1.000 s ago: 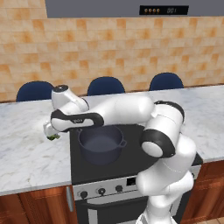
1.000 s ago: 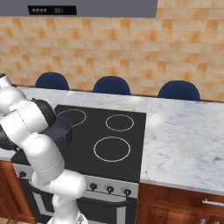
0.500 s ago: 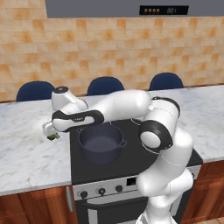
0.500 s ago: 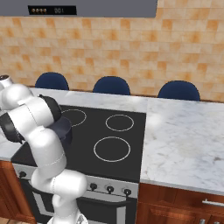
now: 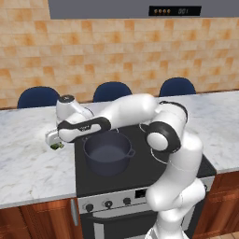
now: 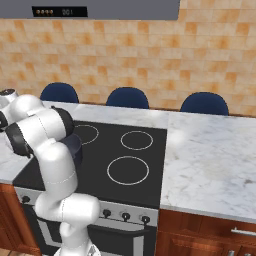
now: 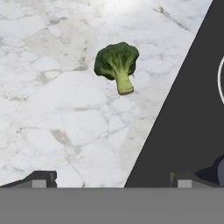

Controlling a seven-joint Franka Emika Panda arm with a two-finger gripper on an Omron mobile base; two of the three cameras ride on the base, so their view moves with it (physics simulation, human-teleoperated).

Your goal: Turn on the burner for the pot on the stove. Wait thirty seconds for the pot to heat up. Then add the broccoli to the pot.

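Your gripper (image 7: 109, 179) has moved lower over the broccoli (image 7: 116, 64) on the counter (image 7: 52, 109), jaws wide open, holding nothing. You're almost ready to grab it for the pot (image 5: 107, 151).

The left base view looks forward and down from behind the arm on its left, taking in the stove (image 5: 140, 158), the marble surface (image 5: 28, 163) on both sides, three blue chairs (image 5: 112, 91) and the tiled wall beyond. The right base view faces the same way from behind the arm's right, so it shares the stove (image 6: 130, 150), the chairs (image 6: 127, 97), the wall and the surface (image 6: 210, 160). Both stand well back. The pot (image 5: 108, 151) is plain from the left and mostly hidden by the arm from the right. The hand view looks steeply down from close above the surface (image 7: 52, 118) at the stove's left edge (image 7: 183, 131), with the broccoli (image 7: 117, 63) near its top.
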